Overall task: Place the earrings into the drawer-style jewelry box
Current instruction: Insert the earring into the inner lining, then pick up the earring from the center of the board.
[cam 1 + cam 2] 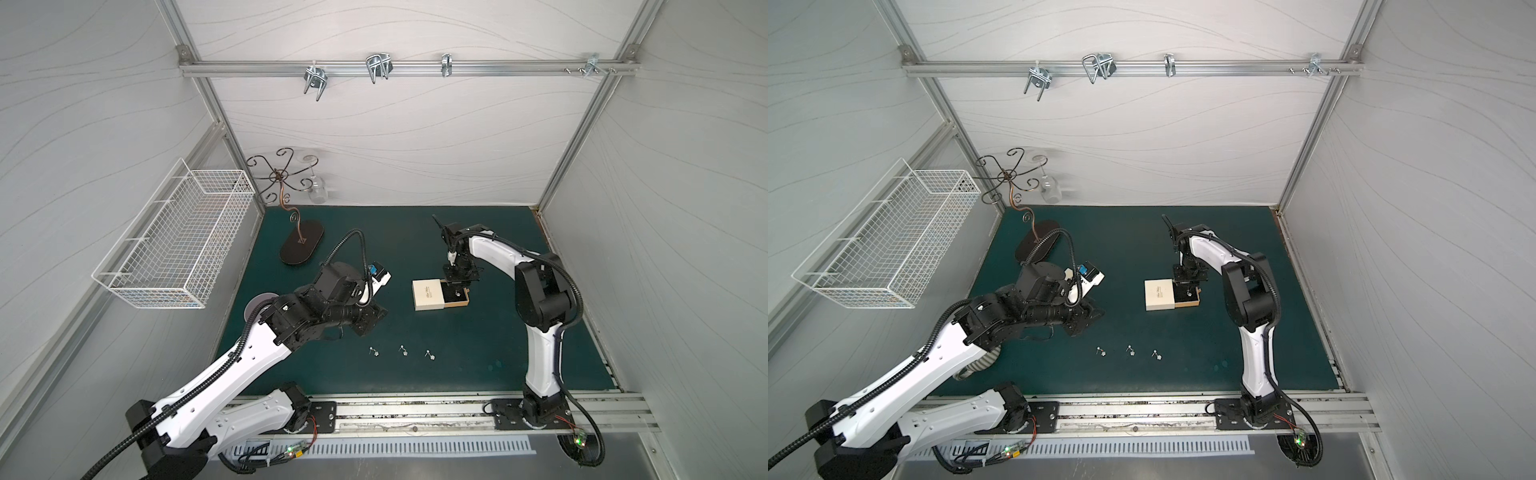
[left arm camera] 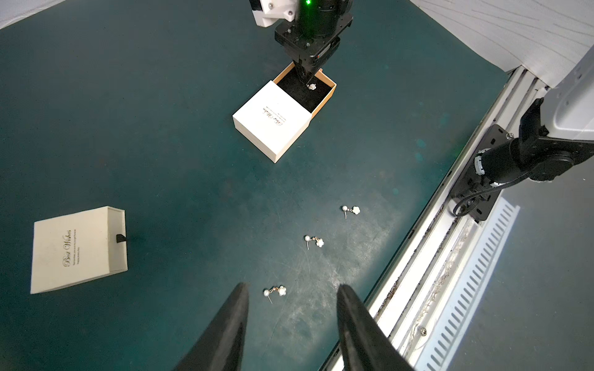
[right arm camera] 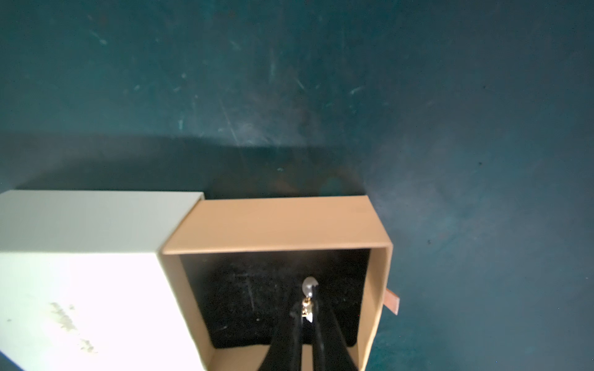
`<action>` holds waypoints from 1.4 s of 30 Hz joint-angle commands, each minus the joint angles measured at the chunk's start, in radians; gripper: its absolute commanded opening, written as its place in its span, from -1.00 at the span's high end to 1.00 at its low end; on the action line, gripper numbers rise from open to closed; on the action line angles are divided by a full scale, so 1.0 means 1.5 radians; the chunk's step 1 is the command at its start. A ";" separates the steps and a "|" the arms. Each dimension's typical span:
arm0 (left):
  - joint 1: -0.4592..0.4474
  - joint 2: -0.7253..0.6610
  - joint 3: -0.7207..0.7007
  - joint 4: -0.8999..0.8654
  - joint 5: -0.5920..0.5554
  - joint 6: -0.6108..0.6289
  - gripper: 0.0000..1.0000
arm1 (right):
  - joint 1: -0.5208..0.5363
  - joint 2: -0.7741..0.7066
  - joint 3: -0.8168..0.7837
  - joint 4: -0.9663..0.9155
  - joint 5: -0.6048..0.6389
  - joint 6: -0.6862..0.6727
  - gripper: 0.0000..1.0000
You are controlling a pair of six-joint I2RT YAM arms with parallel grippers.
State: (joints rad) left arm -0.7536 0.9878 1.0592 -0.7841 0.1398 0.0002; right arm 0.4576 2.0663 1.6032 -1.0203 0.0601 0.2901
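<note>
The jewelry box (image 1: 429, 295) (image 1: 1158, 295) (image 2: 273, 123) lies mid-mat, its tan drawer (image 1: 462, 302) (image 2: 324, 98) (image 3: 279, 225) pulled out and showing a black lining. My right gripper (image 1: 456, 289) (image 2: 308, 78) (image 3: 305, 310) points down into the drawer, shut on one earring (image 2: 311, 86) (image 3: 309, 285) whose pale bead hangs just over the lining. Three more earrings (image 1: 374, 351) (image 1: 403, 350) (image 1: 430, 354) (image 2: 275, 291) (image 2: 315, 241) (image 2: 352, 210) lie in a row on the mat nearer the front. My left gripper (image 1: 376, 318) (image 2: 293, 286) hovers open above the leftmost one, holding nothing.
A second, closed cream box (image 2: 78, 249) lies on the mat, hidden under the left arm in both top views. A scrolled metal stand (image 1: 301, 245) and a glass (image 1: 318, 191) are at the back left, a wire basket (image 1: 174, 245) on the left wall, a metal rail (image 1: 415, 411) along the front.
</note>
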 commanded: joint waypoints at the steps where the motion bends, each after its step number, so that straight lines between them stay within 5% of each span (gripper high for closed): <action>1: -0.003 -0.011 0.005 0.027 0.007 0.013 0.03 | -0.004 0.017 0.008 -0.005 0.001 -0.006 0.78; 7: -0.003 -0.011 0.005 0.026 0.006 0.014 0.02 | -0.002 -0.005 0.026 -0.030 -0.004 -0.005 0.74; 12: -0.003 -0.007 0.008 0.028 -0.002 0.011 0.01 | 0.016 -0.074 0.039 -0.073 -0.008 0.003 0.50; 18: -0.003 0.009 0.030 0.017 -0.069 -0.020 -0.03 | 0.091 -0.200 -0.024 -0.080 -0.058 0.041 0.40; 25: 0.004 0.024 0.058 -0.013 -0.148 -0.128 -0.03 | 0.218 -0.312 -0.178 -0.016 -0.126 0.197 0.37; 34: 0.013 -0.030 -0.053 0.022 -0.212 -0.329 -0.04 | 0.355 -0.286 -0.273 0.025 -0.071 0.364 0.31; 42: 0.014 -0.056 -0.128 0.065 -0.200 -0.367 -0.03 | 0.381 -0.223 -0.282 0.086 -0.055 0.390 0.29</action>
State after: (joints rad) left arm -0.7368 0.9268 0.8707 -0.7559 -0.1421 -0.4889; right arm 1.0218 1.7012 1.1782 -0.9203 -0.0582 0.8234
